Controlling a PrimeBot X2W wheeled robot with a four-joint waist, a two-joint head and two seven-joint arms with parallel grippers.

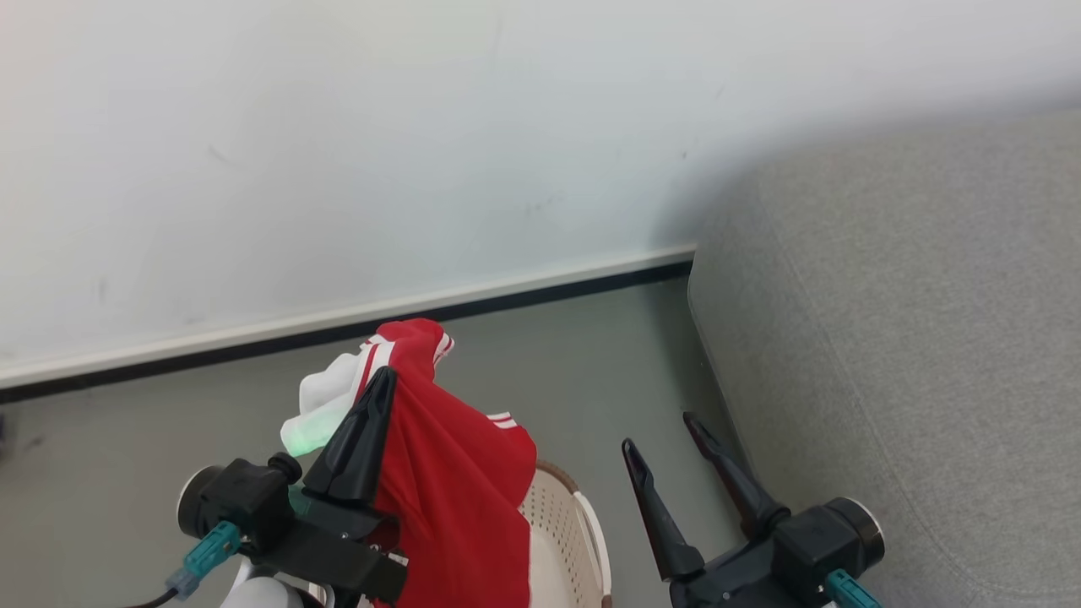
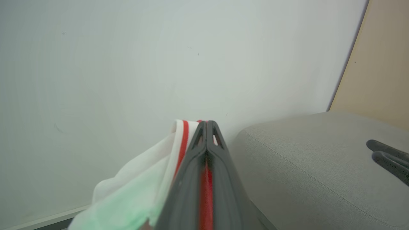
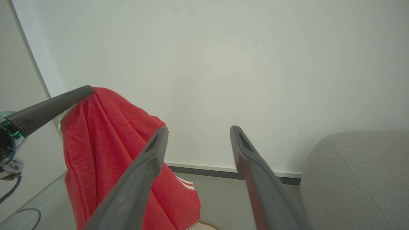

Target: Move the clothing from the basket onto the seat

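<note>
Aloft, soft rumpled red clothing (image 1: 456,481)

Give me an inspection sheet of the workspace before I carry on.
Surface: grey floor; seat at the right, no clothing on the part in view.
Job's things: red clothing hangs from the left gripper over the basket.
Clutter: nothing seen.
Grippers: left gripper shut on the clothing; right gripper open, holding nothing, beside the seat.
Cables: dark cable at the left wrist.
Surroundings: white wall, baseboard with a dark strip, beige panel.
</note>
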